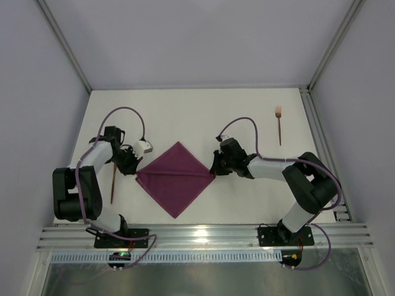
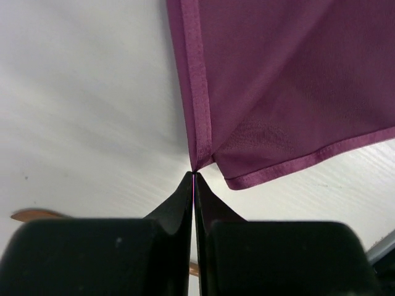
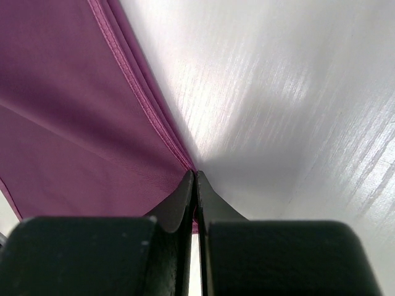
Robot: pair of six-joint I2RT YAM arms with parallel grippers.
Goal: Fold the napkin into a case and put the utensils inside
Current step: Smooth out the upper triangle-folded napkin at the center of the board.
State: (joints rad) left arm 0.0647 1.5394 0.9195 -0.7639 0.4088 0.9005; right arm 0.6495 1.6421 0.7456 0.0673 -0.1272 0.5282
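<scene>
Napkin [image 1: 176,177] lay as a diamond mid-table [image 1: 247,111], one corner toward each gripper, w/ a fold edge running L corner to R corner.

L gripper [image 1: 134,168] was shut on the L corner. Wrist view showed the jaws pressed together w/ only the hem tip nipped at their very end. R gripper [image 1: 214,168] was the same on the R corner, jaws closed on the hem point. Both pinches were thin, just the corner tips caught.

Step in hand, by my read: setting the L and R ends of a fold already made. To do it well:
- keep both corners low and level
- keep cloth lightly taut btwn grippers so it can't sag or twist
- lay edge on edge, let go only once cloth is down
- pull too hard and a tip could slip out

Containers: no case yet. Napkin was already folded in layers, nothing in or on it. Fork [image 1: 279,126] lay at far R of table, well apart from cloth. 2nd utensil [image 1: 113,185] lay near the L corner, on its outer side; type unclear.
</scene>
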